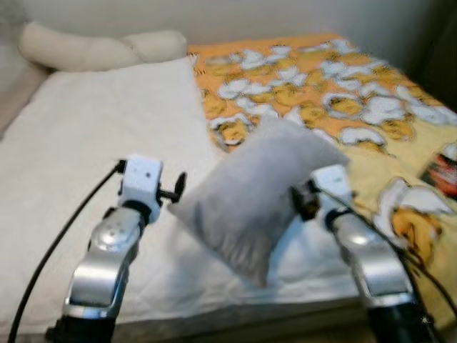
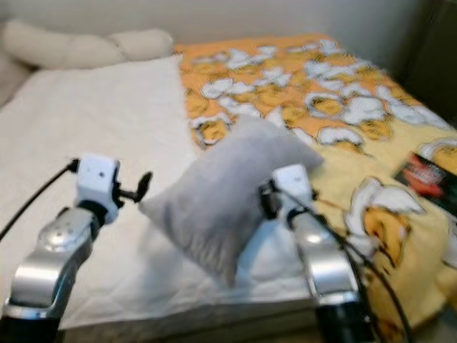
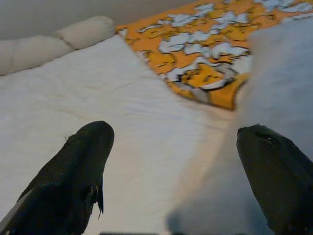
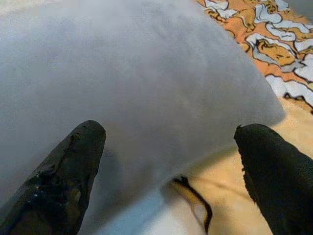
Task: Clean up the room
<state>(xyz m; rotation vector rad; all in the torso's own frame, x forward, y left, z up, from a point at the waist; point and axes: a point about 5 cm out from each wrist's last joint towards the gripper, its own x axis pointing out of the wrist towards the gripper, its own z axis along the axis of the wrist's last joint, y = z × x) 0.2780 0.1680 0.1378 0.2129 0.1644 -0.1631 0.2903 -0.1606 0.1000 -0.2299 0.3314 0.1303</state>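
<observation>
Grey pillow (image 1: 257, 193), soft and plump, lying between both grippers on quilted bed (image 1: 86, 143).

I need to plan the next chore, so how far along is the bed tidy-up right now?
Done: the long cream pillow already lies at the head of the bed. Not in hand: the grey pillow rests between the left tool and right tool, both open, tilted over the white sheet. Left: placing that pillow, straightening the yellow patterned blanket, and dealing with the dark packet on it.

Two silver arms — white wrist blocks, black cables, black fingers (image 3: 73, 181).
</observation>
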